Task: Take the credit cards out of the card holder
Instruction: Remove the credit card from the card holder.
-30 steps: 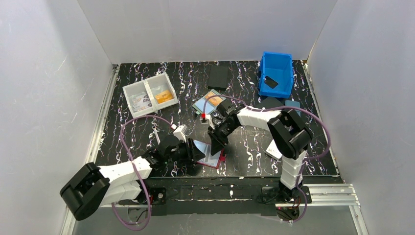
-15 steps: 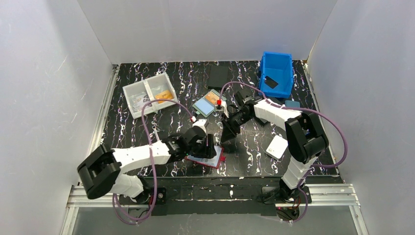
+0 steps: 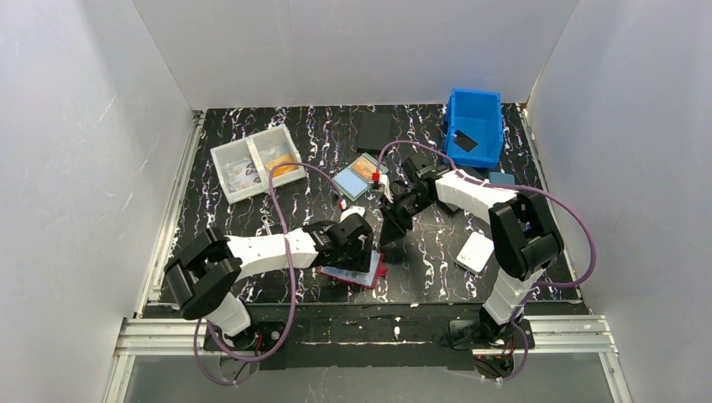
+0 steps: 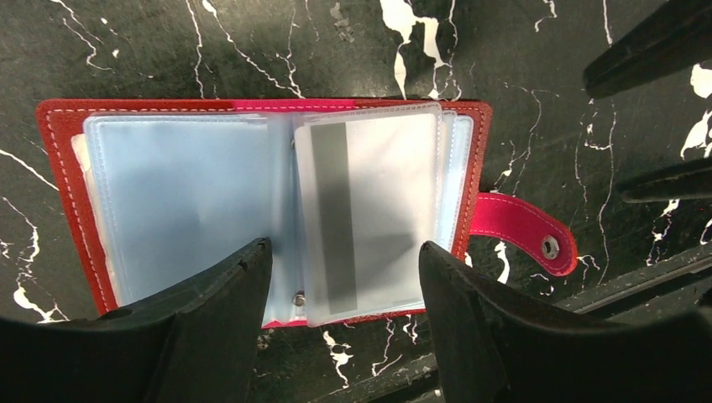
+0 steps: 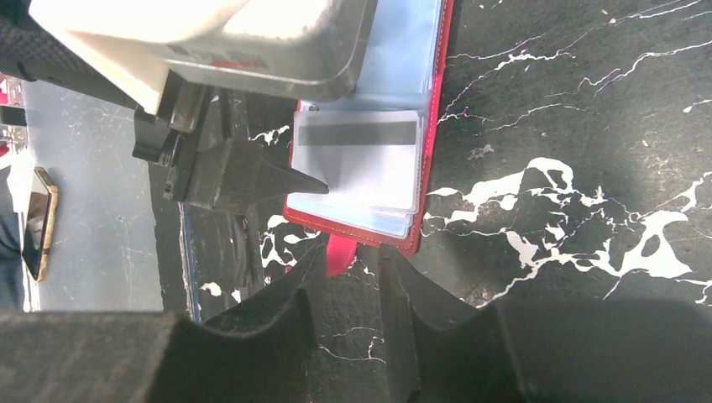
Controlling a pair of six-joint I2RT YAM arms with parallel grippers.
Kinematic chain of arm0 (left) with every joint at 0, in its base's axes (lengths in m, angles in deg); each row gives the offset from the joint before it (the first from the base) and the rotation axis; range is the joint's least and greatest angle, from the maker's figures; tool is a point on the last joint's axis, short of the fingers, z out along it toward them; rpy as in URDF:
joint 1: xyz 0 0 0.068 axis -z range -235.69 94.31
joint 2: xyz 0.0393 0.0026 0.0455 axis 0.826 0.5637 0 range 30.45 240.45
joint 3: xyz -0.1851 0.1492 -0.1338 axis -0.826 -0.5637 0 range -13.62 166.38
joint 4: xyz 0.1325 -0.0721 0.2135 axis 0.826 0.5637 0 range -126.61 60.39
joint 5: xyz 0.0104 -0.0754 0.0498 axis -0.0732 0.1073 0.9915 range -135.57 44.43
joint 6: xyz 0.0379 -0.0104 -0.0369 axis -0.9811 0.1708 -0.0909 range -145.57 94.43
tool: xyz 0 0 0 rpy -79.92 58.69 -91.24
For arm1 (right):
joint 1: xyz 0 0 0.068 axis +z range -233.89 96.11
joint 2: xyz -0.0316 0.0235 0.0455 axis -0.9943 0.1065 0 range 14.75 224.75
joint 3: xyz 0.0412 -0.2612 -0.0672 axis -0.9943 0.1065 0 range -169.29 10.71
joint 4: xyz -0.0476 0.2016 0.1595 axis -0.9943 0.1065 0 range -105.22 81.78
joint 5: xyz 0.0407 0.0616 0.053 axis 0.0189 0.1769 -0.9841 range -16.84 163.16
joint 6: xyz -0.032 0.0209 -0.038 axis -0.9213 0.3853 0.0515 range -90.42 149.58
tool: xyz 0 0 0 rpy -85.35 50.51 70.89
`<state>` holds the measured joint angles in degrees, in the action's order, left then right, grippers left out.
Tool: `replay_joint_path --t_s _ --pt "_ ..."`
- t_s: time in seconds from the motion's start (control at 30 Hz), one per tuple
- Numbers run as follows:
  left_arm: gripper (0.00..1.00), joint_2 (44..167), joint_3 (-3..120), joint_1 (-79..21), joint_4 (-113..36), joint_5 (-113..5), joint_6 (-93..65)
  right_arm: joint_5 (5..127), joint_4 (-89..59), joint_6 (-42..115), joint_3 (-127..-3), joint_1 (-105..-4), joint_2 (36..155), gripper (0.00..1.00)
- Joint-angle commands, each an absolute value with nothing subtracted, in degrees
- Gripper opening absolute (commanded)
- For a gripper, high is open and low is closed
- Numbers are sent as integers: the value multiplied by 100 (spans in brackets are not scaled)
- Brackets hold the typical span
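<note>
The dark-red card holder [image 3: 370,273] lies spread open near the table's front edge, its snap tab [image 4: 514,227] sticking out. Its light-blue clear sleeves [image 4: 185,193] face up. A pale card with a grey stripe [image 4: 374,201] sits in the top sleeve and also shows in the right wrist view [image 5: 361,164]. My left gripper [image 3: 357,246] hovers open just over the holder [image 5: 428,197], its fingers astride the striped sleeve's near edge [image 4: 340,252]. My right gripper [image 3: 390,237] is beside the holder's tab end, slightly open and empty [image 5: 351,248].
A white two-compartment tray [image 3: 256,161] stands at the back left and a blue bin [image 3: 474,126] at the back right. A teal-framed case with an orange card [image 3: 359,176], a black flat piece [image 3: 374,132] and a white object [image 3: 475,250] lie around.
My left gripper has turned and opened wider over the open holder. My right gripper drew back from the holder and has held still for the last half second.
</note>
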<state>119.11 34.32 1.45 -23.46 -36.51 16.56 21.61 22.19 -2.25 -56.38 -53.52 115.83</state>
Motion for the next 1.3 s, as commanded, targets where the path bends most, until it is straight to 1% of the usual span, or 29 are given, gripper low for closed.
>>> replay_joint_path --t_s 0.0,0.2,0.4,0.47,0.6,0.7,0.87,0.97,1.1,1.27 --pt "62 11991 3689 292 -1898 -3457 1658 2004 2328 -342 -5775 -5400 11479 38" --pt "61 11980 3888 460 -1673 -3257 1707 1990 2387 -393 -5799 -5409 11520 38" --pt "59 12455 4178 562 -1393 -3162 1823 1983 2407 -407 -5802 -5422 11524 38" --pt "55 12566 4253 610 -1339 -3127 1878 1982 2424 -412 -5809 -5431 11525 38" --pt "52 12832 4453 675 -1046 -2952 2042 1973 2454 -445 -5817 -5444 11538 38" --pt "46 13012 4543 688 -887 -2894 2107 1962 2493 -477 -5828 -5453 11547 38" --pt "30 13011 4424 690 -887 -2836 2221 1948 2521 -504 -5837 -5462 11539 38" --pt "19 12800 4224 684 -1042 -2819 2285 1950 2538 -521 -5828 -5462 11546 38" --pt "0 12564 3820 573 -1521 -3037 2367 1946 2559 -546 -5812 -5462 11572 38" --pt "0 12268 3157 286 -2365 -3556 2552 1914 2769 -795 -5822 -5454 11700 38"
